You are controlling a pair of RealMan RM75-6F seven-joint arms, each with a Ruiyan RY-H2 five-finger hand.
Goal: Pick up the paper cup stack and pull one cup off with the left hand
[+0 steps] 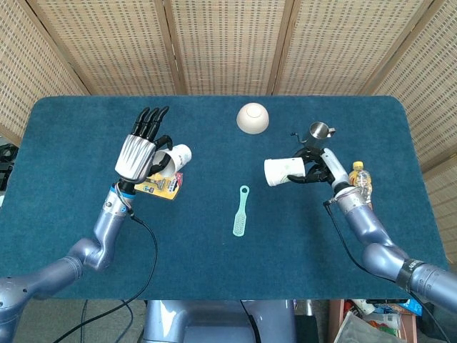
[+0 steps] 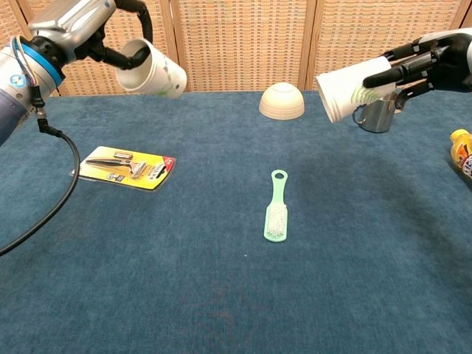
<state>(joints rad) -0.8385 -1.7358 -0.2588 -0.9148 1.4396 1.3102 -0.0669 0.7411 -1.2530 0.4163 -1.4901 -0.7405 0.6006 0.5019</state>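
My left hand (image 1: 140, 148) (image 2: 92, 29) holds a single white paper cup (image 1: 175, 157) (image 2: 153, 69) on its side, raised above the table at the left. My right hand (image 1: 319, 163) (image 2: 428, 65) grips the rest of the paper cup stack (image 1: 283, 172) (image 2: 351, 89), also lying sideways in the air, at the right. The two hands are far apart, with the separated cup well clear of the stack.
A green brush (image 1: 240, 211) (image 2: 276, 207) lies mid-table. A yellow packaged tool (image 1: 163, 186) (image 2: 128, 164) sits under the left hand. An upturned white bowl (image 1: 253, 118) (image 2: 282, 101) and a steel pitcher (image 1: 319, 132) (image 2: 379, 113) stand at the back. An orange bottle (image 1: 360, 180) (image 2: 462, 151) lies at the right.
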